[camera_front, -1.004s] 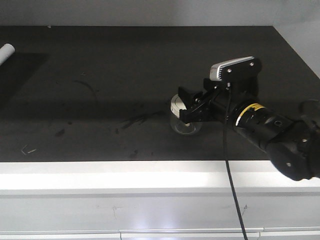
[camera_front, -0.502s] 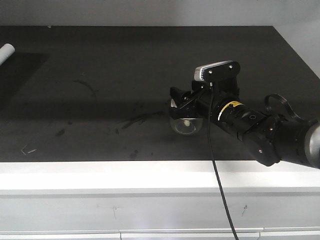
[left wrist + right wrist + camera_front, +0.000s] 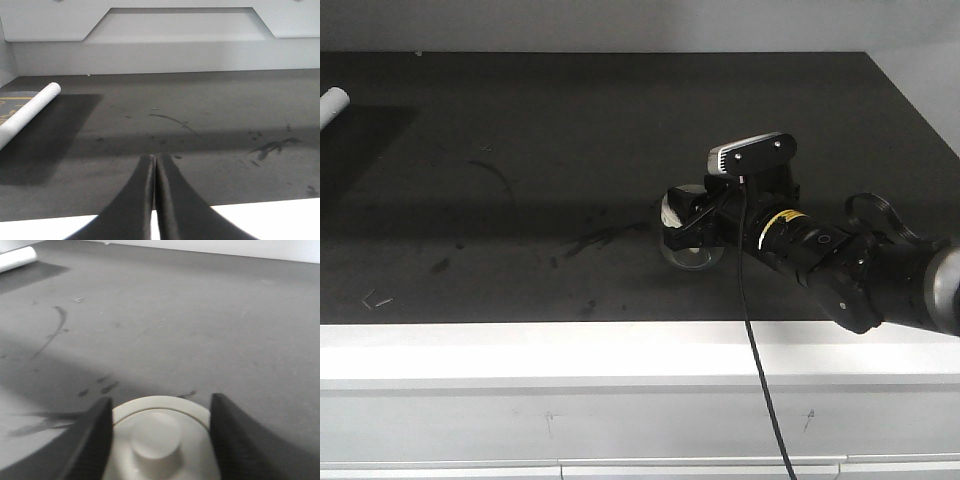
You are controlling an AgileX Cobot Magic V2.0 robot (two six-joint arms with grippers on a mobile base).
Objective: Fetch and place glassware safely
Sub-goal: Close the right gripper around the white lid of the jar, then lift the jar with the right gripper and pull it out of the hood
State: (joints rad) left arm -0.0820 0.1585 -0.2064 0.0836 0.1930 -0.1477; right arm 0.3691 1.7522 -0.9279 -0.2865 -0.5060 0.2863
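the fetch half looks in hand and the placing half not yet begun: the right gripper (image 3: 160,401) has the glass jar (image 3: 693,252) between its jaws, which stand narrowed onto it, one finger (image 3: 95,440) pressed to each side of the cream-white lid (image 3: 162,412), so i judge the grasp made. the jar sits on the right half of the dark table (image 3: 520,150), nearer the front edge than the back, and well in from the right edge. from the front view i cannot tell whether its base rests on the table or hangs just above it; it seems to lean, the lid turned toward the left and the clear bottom showing below the fingers. what is left, as far as can be judged, is the lift, the carry and a gentle set-down, and no target spot shows in any view. the left gripper (image 3: 154,167) has its jaws pressed together on nothing, held above the table's height and out of the front view, taking no share in the work. the jar itself is small and squat, clear-walled, about as wide as the gripper's span, its round lid topped by a central knob (image 3: 155,436); lid and glass look whole, with no crack or chip that i can make out, though the wrist view is soft. a white roll (image 3: 332,102) lies at the far left edge, well apart from the jar.
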